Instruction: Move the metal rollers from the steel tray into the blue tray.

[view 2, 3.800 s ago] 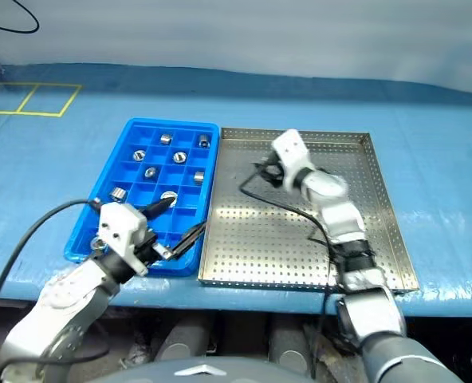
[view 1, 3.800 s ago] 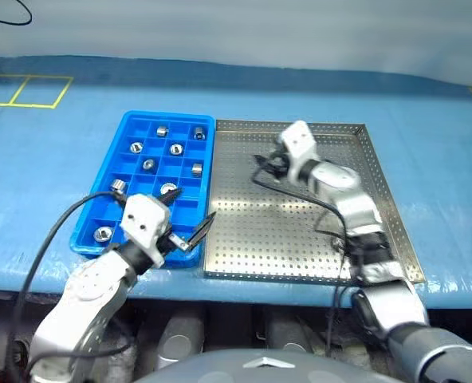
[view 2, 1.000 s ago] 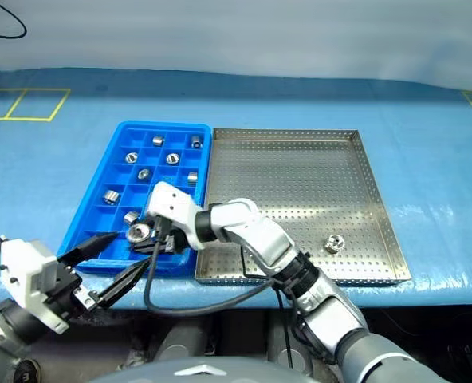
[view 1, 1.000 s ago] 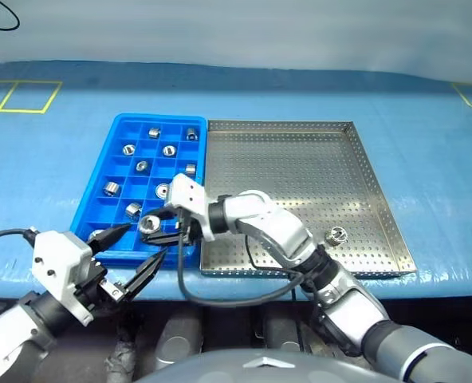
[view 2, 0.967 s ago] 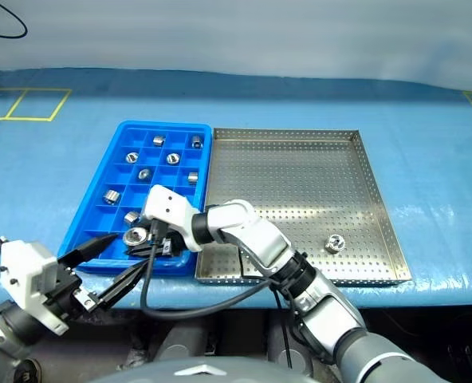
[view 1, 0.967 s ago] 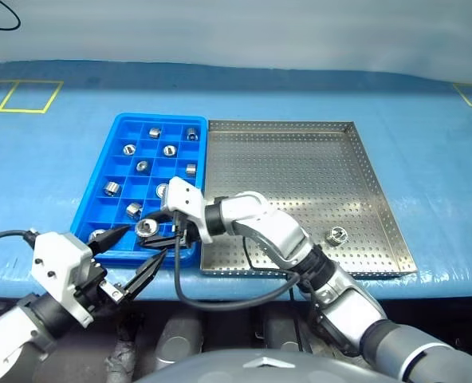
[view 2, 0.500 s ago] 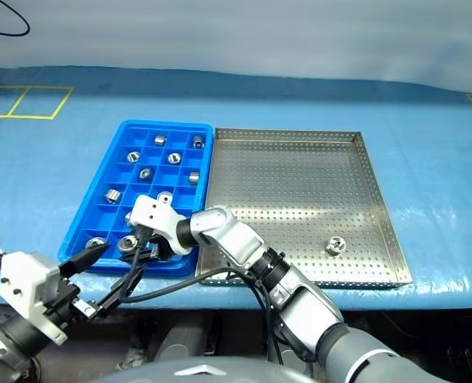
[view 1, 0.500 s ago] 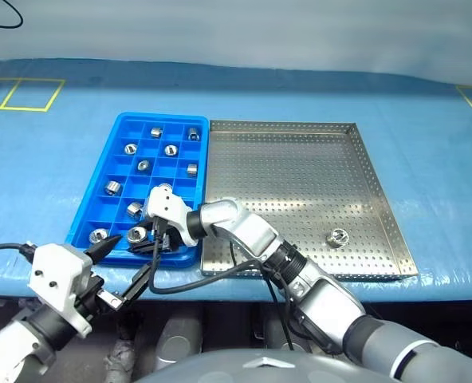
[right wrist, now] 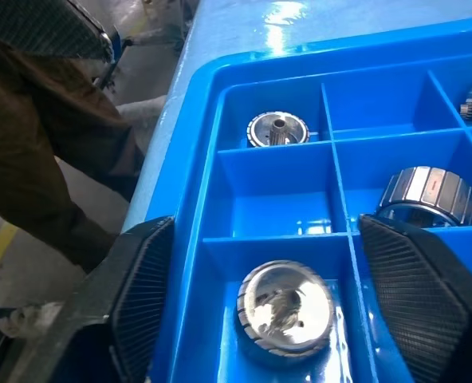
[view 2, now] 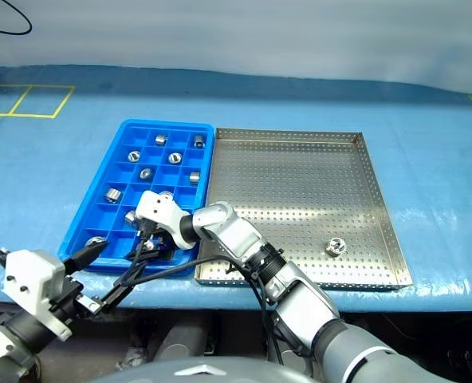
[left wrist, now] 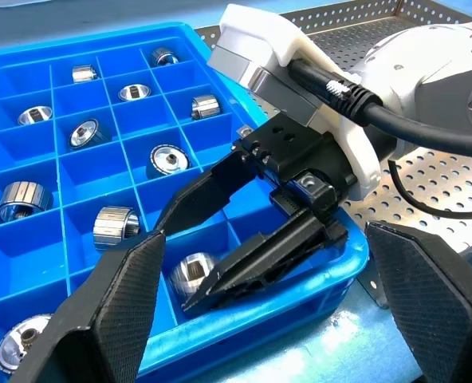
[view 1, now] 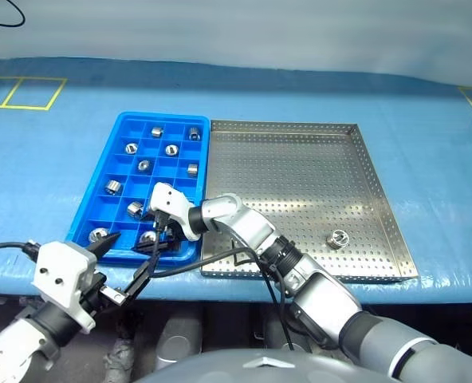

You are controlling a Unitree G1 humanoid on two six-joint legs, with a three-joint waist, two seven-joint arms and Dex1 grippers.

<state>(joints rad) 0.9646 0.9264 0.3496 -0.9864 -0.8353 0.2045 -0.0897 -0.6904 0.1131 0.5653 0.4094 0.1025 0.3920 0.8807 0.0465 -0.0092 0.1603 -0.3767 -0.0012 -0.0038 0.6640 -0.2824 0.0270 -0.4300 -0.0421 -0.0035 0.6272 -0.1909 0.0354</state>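
The blue tray (view 1: 160, 116) lies left of the steel tray (view 1: 300, 175). My right gripper (view 1: 151, 239) is open and low over the blue tray's near row. Free between its spread fingers, a metal roller (right wrist: 285, 307) lies in a compartment, also seen from the left wrist (left wrist: 190, 274). Several more rollers sit in other compartments, such as one (view 1: 112, 187) at the left side. A single roller (view 1: 336, 236) lies in the steel tray near its front right. My left gripper (view 1: 126, 257) is open and empty, just off the blue tray's near left corner.
Both trays rest on a table covered in blue sheet (view 1: 427, 120), close to its front edge. Yellow tape squares (view 1: 29, 92) mark the far left. A black cable (view 1: 220, 257) from my right arm loops over the steel tray's front rim.
My right gripper was shut on a roller and has now opened, leaving it in a near compartment of the blue tray. It sank a little. The left gripper moved sideways.
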